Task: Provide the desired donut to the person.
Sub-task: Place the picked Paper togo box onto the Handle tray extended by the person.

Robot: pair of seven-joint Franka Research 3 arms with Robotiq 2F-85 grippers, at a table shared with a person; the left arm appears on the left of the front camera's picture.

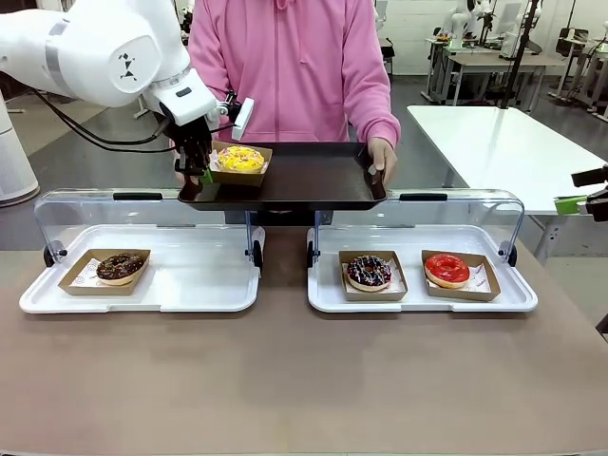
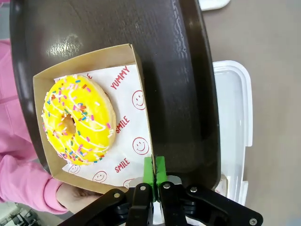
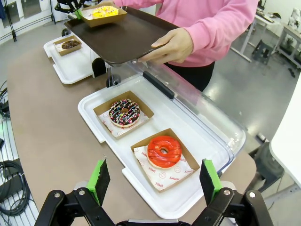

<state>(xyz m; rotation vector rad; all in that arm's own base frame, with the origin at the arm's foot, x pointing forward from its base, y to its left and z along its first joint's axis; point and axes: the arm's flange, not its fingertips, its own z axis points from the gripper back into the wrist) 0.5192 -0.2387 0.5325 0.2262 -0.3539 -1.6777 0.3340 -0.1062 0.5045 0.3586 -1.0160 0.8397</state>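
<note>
Bench (image 1: 285, 380): brown top.
Person (image 1: 285, 57): pink sweatshirt, at the far side, holding a dark serving tray (image 1: 304, 180) above the bench.
Left gripper (image 2: 154, 170): jaws clenched on the rim of a cardboard box (image 2: 94, 59) that sits on that tray.
Right gripper (image 3: 155, 178): jaws released, spread wide above the bench.
Yellow sprinkled donut (image 2: 77, 120): inside the box.

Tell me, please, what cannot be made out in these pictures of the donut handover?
Front view: the person's hand at the tray's left end is mostly hidden behind the left gripper.
Front view: the right gripper is cut off by the right edge.
Left wrist view: the carton's near corner is hidden by the gripper's body.
Right wrist view: the chocolate donut's topping is too small to read.
</note>
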